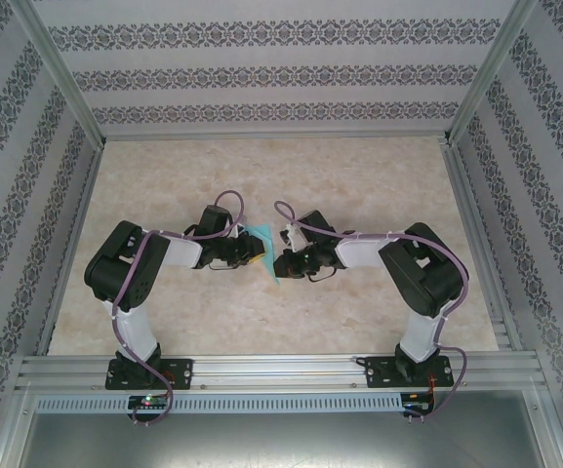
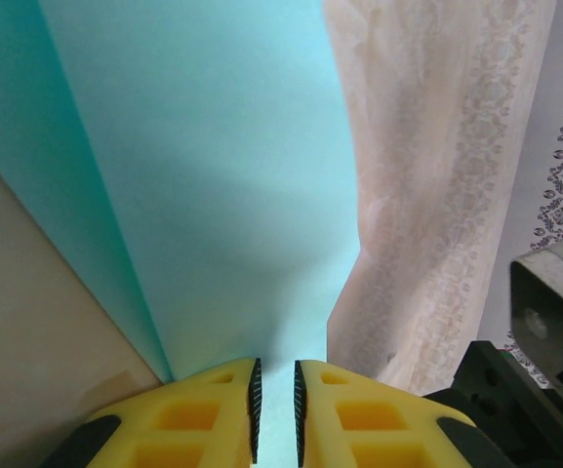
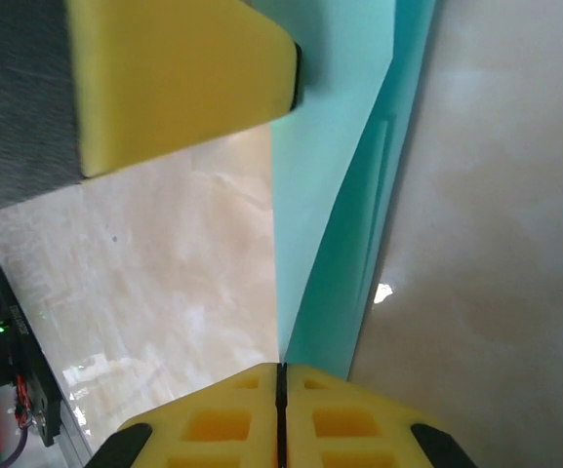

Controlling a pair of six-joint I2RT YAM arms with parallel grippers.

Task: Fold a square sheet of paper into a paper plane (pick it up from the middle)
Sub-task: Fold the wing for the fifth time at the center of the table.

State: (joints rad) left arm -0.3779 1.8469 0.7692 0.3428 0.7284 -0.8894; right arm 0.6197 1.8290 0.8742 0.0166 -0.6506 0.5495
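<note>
A turquoise paper [image 1: 275, 275] stood between the left gripper [image 1: 253, 256] and the right gripper [image 1: 283, 261] at mid-table [image 1: 261, 166].

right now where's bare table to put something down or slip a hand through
Widest free patch: the far half of the table, from the arms up to the back wall. A smaller patch lies near, between the left base and right base. Crowded: the centre, where the right tool pinches the paper and the left tool is part open.

paper [image 2: 242, 195]: turquoise | tool fingers [image 2: 183, 421]: yellow (black ribbing) | table [image 1: 359, 175]: beige marble | walls [image 1: 261, 73]: floral stripes
</note>
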